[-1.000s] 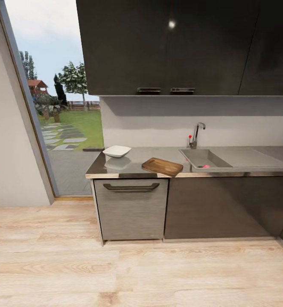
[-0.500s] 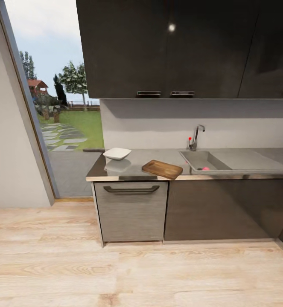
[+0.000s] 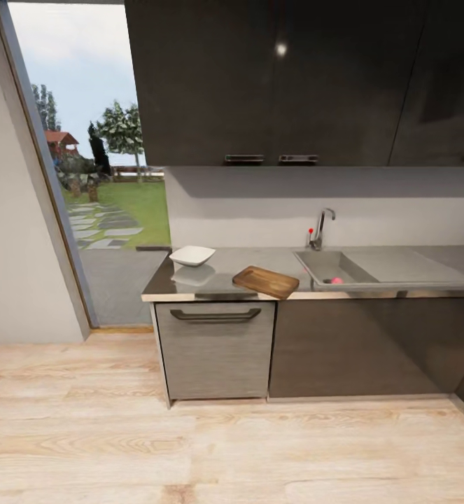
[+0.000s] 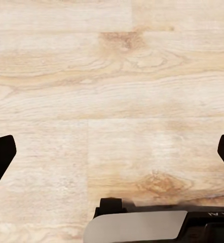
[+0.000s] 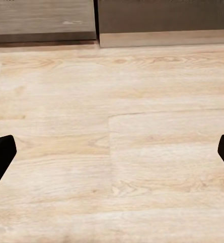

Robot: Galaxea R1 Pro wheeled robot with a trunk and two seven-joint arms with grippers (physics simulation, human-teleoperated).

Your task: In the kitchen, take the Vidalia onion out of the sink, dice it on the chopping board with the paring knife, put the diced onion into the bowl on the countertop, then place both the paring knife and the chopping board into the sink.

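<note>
Head view: long glossy grey bench point(image 3: 259, 262) runs across the middle, above dark-grey lower cabinets point(image 3: 361, 343) and a grey drawer front with a dark bar handle point(image 3: 215, 315). Shallow white squarish bowl point(image 3: 192, 255) sits on the bench near its left end. Dark brown wooden chopping board point(image 3: 265, 281) lies flat at about 4 o'clock from the bowl, near the front edge, close by but not touching it. Rectangular grey steel sink point(image 3: 336, 269) is at 3 o'clock from the board, with its flat drainboard point(image 3: 410, 266) beyond. Small pinkish-red round thing point(image 3: 336, 280) lies in the basin at the front — probably the onion, too small to be sure. Chrome angular tap with a red-tipped lever point(image 3: 320, 229) stands at 12 o'clock of the basin. No knife can be made out. Glossy dark upper cabinets point(image 3: 294, 77) hang above; a tall window point(image 3: 92, 154) at 9 o'clock shows a garden.

Wrist views: left gripper point(image 4: 112, 154) and right gripper point(image 5: 112, 154) both hang over light wood flooring point(image 3: 190, 448) — fingers spread wide, holding nothing.
</note>
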